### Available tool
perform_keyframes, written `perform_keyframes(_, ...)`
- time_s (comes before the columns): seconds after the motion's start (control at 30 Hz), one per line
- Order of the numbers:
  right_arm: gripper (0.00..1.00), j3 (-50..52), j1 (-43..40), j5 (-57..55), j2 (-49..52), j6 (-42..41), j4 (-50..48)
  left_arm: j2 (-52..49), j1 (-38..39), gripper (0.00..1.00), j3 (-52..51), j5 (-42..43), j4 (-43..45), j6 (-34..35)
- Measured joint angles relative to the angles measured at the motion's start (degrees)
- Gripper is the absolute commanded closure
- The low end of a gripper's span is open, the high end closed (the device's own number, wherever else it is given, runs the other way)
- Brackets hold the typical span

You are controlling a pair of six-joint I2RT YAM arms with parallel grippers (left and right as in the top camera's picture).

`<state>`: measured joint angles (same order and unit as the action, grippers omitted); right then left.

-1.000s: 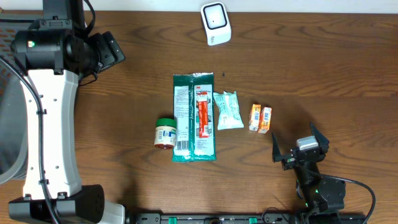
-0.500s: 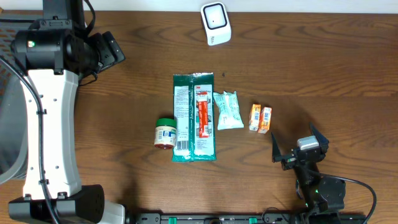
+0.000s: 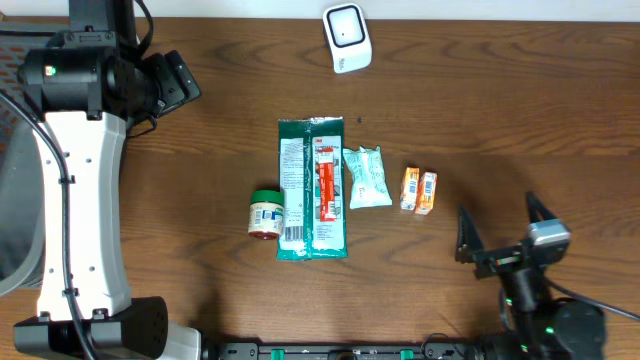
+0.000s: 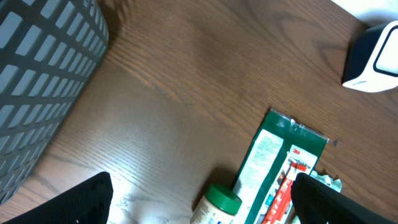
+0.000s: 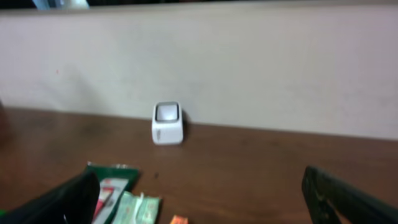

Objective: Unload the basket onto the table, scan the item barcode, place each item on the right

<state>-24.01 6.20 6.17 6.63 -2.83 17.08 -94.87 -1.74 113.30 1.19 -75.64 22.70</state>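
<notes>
Since nothing is held yet, the scanning job looks unstarted: no pick, no lift, no pass at the reader.

- Near edge, right side: right gripper [image 3: 496,207], jaws spread wide, empty, tips pointing toward the far side, apart from every item.
- Mid-table [image 3: 500,100], a row left to right: small jar [image 3: 265,214] with a green lid, long green packet [image 3: 312,188], pale pouch [image 3: 367,177], two orange boxes [image 3: 419,190] side by side. All lie flat or stand untouched. The orange boxes sit closest to the right gripper; my guess is they go first, but I cannot tell which item is meant.
- Far left: left gripper [image 4: 202,183], also spread wide, holding nothing, hanging above bare wood.
- Far edge, centre: white scanner [image 3: 347,38], well apart from the row.

Left to do: everything.

Views: the right wrist camera alone shows the scanner upright against a pale wall [image 5: 280,68]. The left wrist camera alone shows a grey mesh bin [image 4: 37,81] at the far left clearly.
</notes>
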Motion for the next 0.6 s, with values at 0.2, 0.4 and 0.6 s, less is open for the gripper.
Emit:
perform_keyframes(0.2, 0.01, -20.3, 0.0, 0.0, 13.9, -0.7, 16.6, 0.0, 0.0, 0.08, 0.0, 0.0, 0.0, 0.0)
perform_keyframes(0.4, 0.01, -47.7, 0.0, -0.3, 34.0, -1.0, 42.7, 0.0, 0.0, 0.08, 0.0, 0.1, 0.0, 0.0)
perform_keyframes(0.6, 0.01, -68.6, 0.0, -0.6, 51.5, -1.1, 59.2, 0.0, 0.0, 0.08, 0.0, 0.0, 0.0, 0.0)
